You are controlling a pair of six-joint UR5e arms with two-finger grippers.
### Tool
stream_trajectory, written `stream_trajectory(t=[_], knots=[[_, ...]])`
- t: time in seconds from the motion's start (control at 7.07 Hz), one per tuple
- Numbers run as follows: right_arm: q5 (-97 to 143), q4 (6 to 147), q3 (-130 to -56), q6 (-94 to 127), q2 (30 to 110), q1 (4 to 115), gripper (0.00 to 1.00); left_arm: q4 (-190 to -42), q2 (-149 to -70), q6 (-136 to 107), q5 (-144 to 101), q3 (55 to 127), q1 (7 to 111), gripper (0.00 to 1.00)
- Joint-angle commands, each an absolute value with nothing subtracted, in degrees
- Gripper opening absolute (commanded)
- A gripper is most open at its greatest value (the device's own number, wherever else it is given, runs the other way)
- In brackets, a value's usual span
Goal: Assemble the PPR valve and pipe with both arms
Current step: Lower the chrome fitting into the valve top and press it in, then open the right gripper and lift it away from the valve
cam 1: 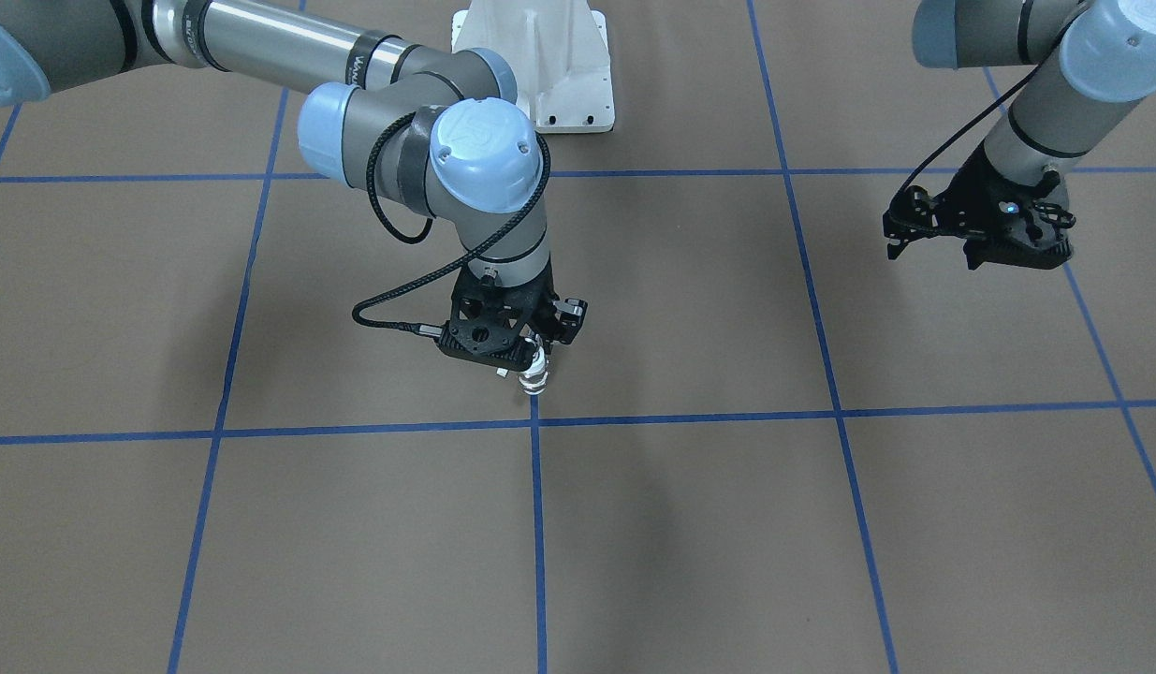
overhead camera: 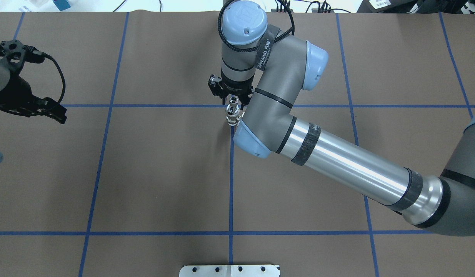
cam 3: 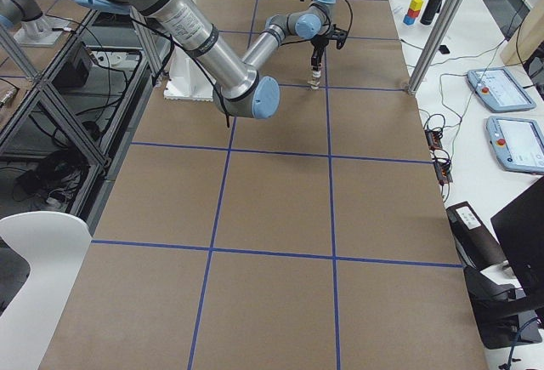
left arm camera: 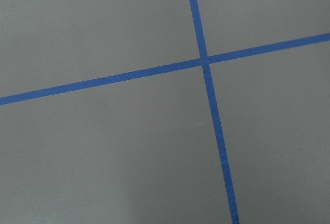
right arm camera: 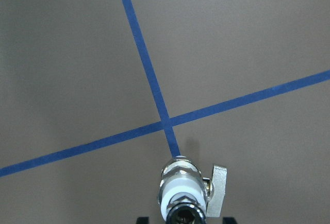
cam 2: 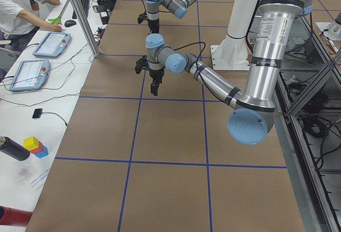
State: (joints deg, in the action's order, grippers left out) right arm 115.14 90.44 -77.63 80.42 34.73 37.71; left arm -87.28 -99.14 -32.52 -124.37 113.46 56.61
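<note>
My right gripper [cam 1: 526, 354] is part open around the PPR valve [cam 1: 534, 373], which stands upright unheld, right by a blue tape crossing. In the right wrist view the valve [right arm camera: 181, 193] shows a white body, a metal-ringed lower end and a small side lever. Its lower end is on the table. It also shows in the overhead view [overhead camera: 233, 114]. No separate chrome pipe fitting shows in any view. My left gripper [cam 1: 935, 251] hangs open and empty above the table, far from the valve, and shows at the overhead view's left edge [overhead camera: 49, 109].
The table is brown paper with a blue tape grid [left arm camera: 204, 59]. The white pedestal base [cam 1: 540, 56] stands at the robot's side. Operators' tablets [cam 2: 50, 44] and small items lie on the side bench beyond the table's far edge.
</note>
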Motion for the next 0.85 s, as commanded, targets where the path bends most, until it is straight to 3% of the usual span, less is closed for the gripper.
stream_trajectory(t=[0.0, 0.14, 0.28, 0.71], knots=[[115.2, 90.4, -78.0, 80.3, 34.6, 37.7, 0.80, -87.3, -99.2, -32.5, -124.4, 113.5, 56.6, 0.99], [115.2, 90.5, -78.6, 80.4, 34.6, 37.9, 1.00, -87.3, -99.2, -32.5, -124.4, 113.5, 56.6, 0.99], [115.7, 90.5, -81.3, 80.3, 35.7, 39.2, 1.00, -87.3, -99.2, -32.5, -124.4, 113.5, 56.6, 0.99], [119.2, 90.2, -98.4, 73.2, 52.9, 46.4, 1.00, -87.2, -99.1, -31.6, -124.7, 113.6, 58.1, 0.99]])
